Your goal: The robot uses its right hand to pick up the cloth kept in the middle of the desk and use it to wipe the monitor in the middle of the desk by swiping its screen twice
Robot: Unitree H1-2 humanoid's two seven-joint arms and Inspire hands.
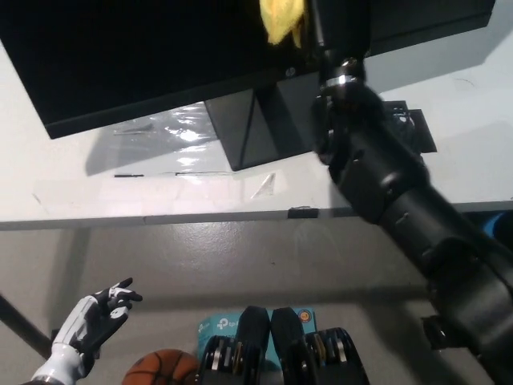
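Your right hand (pixel 337 28) is up against the monitor (pixel 160 56), the yellow cloth (pixel 280 18) bunched in it, and the black arm fills the space over the desk's right half. The screen spans almost the whole far edge, so nothing passes behind it. Its stand (pixel 256 132) blocks the middle of the desk (pixel 64 192). Left of the stand, the white top is bare apart from a clear plastic sheet (pixel 172 132) lying flat. Your left hand (pixel 96 313) hangs with fingers spread below the near edge, over open floor, beside an orange ball (pixel 160 367).
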